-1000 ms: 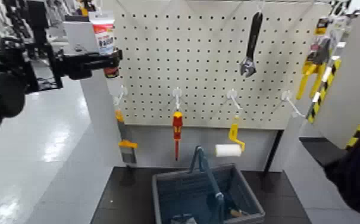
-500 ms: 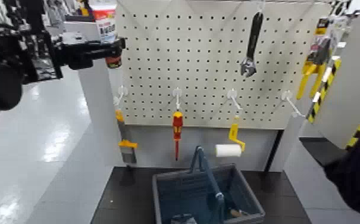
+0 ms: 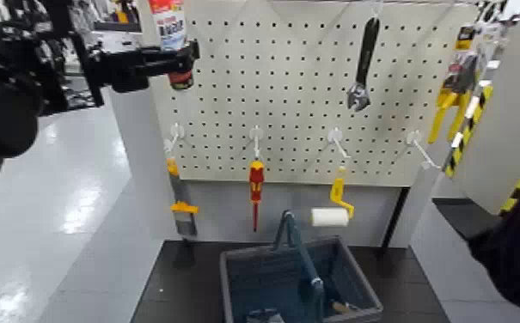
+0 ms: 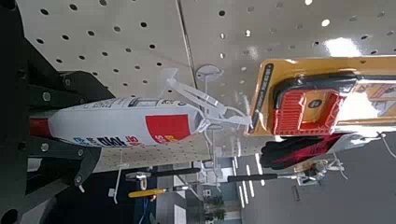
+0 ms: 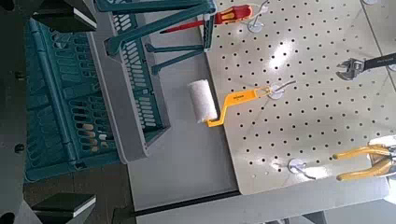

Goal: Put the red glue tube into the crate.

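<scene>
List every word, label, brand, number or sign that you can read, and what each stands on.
None reads for certain.
Red glue tube, in the left gripper before the pegboard: large lettering, too blurred.
Orange card package: print too small.
Yellow-and-black tape: stripes, no readable words.

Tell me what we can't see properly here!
- Head view: the glue tube's top, cut off by the upper edge.
- Head view: the crate's near side, cut off by the lower edge.
- Left wrist view: the tube's other end, hidden by the left gripper.
- Head view: label words, too small.
</scene>
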Motion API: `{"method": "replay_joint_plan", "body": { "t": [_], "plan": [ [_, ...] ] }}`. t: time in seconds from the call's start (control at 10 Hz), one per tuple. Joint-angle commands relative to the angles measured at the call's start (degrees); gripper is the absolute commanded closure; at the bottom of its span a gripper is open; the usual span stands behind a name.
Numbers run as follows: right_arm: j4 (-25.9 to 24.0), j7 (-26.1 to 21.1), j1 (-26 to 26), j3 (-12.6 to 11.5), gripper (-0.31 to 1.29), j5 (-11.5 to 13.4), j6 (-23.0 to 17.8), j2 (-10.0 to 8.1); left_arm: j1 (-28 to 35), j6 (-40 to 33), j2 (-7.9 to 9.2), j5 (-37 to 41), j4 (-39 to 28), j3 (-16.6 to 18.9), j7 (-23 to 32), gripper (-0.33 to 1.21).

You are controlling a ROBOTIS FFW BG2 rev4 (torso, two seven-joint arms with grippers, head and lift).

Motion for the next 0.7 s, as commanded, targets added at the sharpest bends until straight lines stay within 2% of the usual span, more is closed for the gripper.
{"method": "replay_joint_plan", "body": {
  "t": [0.1,0.5,0.7],
  "plan": [
    [0.06,0.0,-0.08,0.11,0.03,0.0,0.02,6.86,0.27,0.5,-0.76,1.99,-1.01,-2.35,0.71,1.19],
    [0.23,-0.08,-0.17,0.37,0.03,0.0,0.11,6.86,1.85,-0.21,-2.17,9.02,0.22,-9.56,3.7,1.19],
    [0.23,-0.08,-0.17,0.46,0.03,-0.09,0.11,6.86,4.05,-0.38,-3.05,11.22,0.92,-11.67,4.67,1.19]
  ]
}}
